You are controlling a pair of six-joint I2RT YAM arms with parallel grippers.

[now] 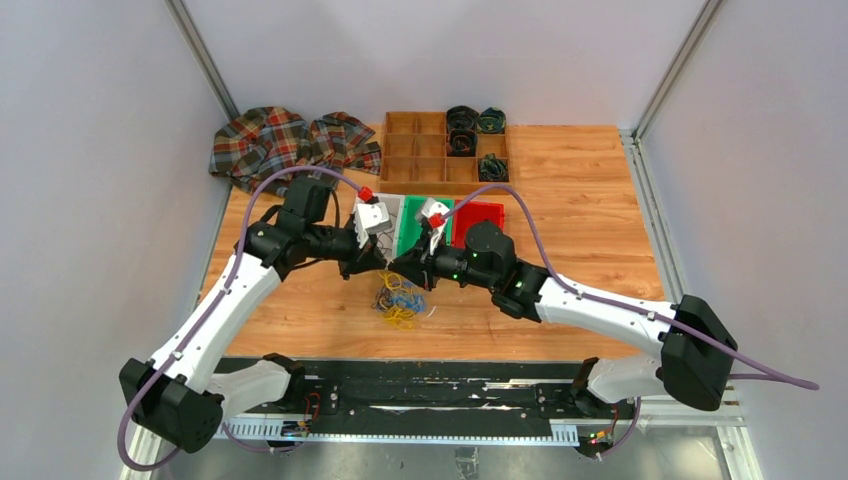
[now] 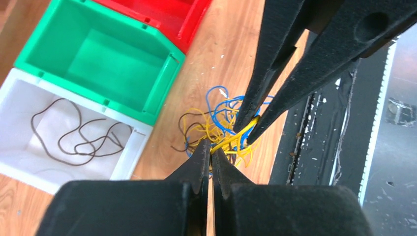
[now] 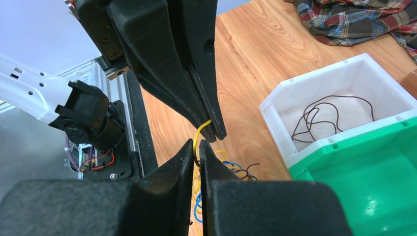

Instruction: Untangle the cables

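The cables [image 1: 398, 300] are a small clump of yellow, blue and dark brown cord on the wooden table near the front edge. They also show in the left wrist view [image 2: 221, 125] and the right wrist view [image 3: 231, 167]. My left gripper [image 1: 388, 267] and right gripper [image 1: 408, 271] meet tip to tip just above the clump. The left gripper [image 2: 212, 148] is shut on a yellow cable [image 2: 231, 139]. The right gripper [image 3: 196, 145] is slightly open around the same yellow cable [image 3: 199, 132], a short way along it. The strand runs between the two grippers.
A white bin [image 2: 19, 169] holds a loose dark brown cable [image 2: 74, 142]. A green bin [image 1: 412, 232] and a red bin [image 1: 480, 213] stand beside it. A wooden divided tray [image 1: 420, 150] with dark coils and a plaid cloth [image 1: 290, 140] lie at the back.
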